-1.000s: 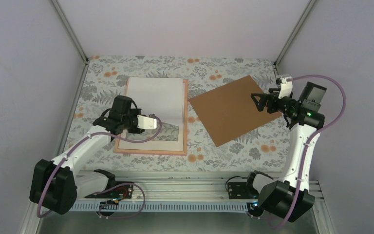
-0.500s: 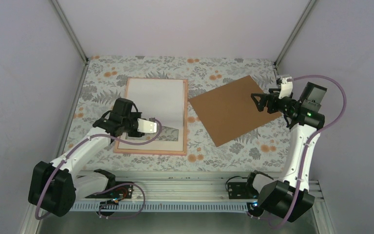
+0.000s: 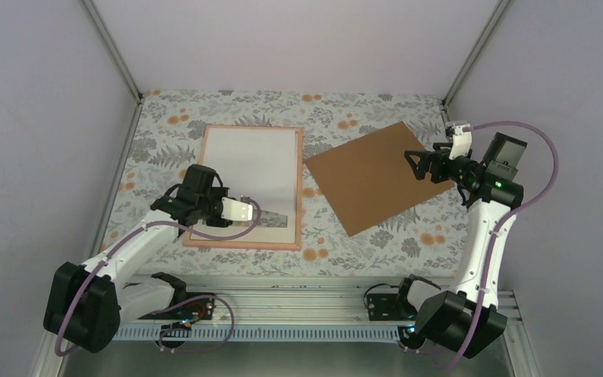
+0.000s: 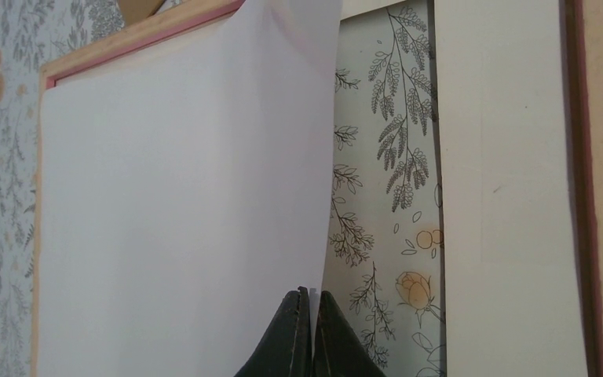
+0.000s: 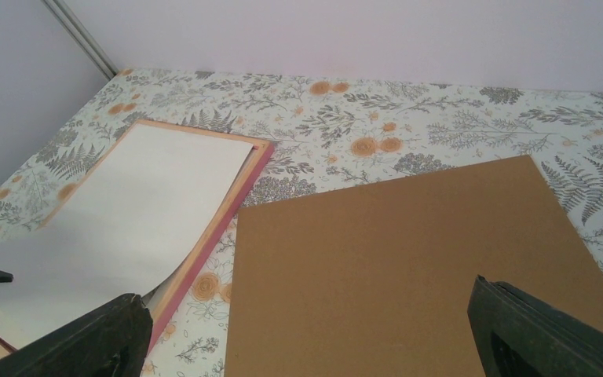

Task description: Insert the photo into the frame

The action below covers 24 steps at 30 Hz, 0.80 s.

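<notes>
The photo (image 3: 251,161) shows only its white back and lies mostly over the frame (image 3: 242,246), a pink-orange rectangle on the left of the table. My left gripper (image 3: 262,211) is shut on the photo's near edge (image 4: 180,196), fingertips pinched at the paper (image 4: 308,295). That edge is lifted off the frame. Beside it the clear pane (image 4: 377,196) shows the tablecloth through it, with the white mat border (image 4: 502,196) and the frame's rim (image 4: 589,157) to the right. My right gripper (image 3: 416,165) is open and empty above the brown backing board (image 3: 373,177).
The brown board (image 5: 408,251) lies flat, tilted, right of the frame (image 5: 235,196), with a narrow gap between them. The photo (image 5: 126,212) curls up at its near end. Grey enclosure walls stand on three sides. The arm bases and a rail are at the near edge.
My left gripper has moved toward the near edge with the photo's edge in it, drawing the photo further over the frame's opening. The right arm has not moved.
</notes>
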Available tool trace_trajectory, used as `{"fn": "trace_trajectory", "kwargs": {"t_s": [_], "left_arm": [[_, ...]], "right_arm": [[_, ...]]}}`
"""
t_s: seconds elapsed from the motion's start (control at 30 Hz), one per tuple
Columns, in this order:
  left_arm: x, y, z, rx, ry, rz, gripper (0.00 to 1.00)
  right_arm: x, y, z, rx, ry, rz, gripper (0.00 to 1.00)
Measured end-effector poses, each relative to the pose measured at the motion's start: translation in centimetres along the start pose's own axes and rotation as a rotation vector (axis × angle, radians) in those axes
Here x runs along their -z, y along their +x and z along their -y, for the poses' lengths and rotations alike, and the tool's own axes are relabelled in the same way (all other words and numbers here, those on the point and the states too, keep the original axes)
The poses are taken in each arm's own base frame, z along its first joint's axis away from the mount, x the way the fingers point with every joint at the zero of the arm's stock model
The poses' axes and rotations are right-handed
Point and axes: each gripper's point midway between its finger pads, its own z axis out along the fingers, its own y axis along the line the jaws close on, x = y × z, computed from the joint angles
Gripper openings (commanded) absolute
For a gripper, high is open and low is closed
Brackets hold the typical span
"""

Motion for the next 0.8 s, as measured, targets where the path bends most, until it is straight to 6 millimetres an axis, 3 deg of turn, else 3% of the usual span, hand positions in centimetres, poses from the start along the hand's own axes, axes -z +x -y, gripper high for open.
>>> {"fn": "trace_trajectory", "kwargs": {"t_s": [0.4,0.8], "left_arm": [[0.2,-0.6,0.4,-0.016,0.001,0.012,0.02],[-0.8,0.7,0.4,-0.021,-0.038,-0.032,0.06]], "right_arm": [[0.1,0.0,0.2,-0.005,0.005,0.002,1.00],[0.1,0.0,0.1,-0.006,0.005,0.001,1.00]]}}
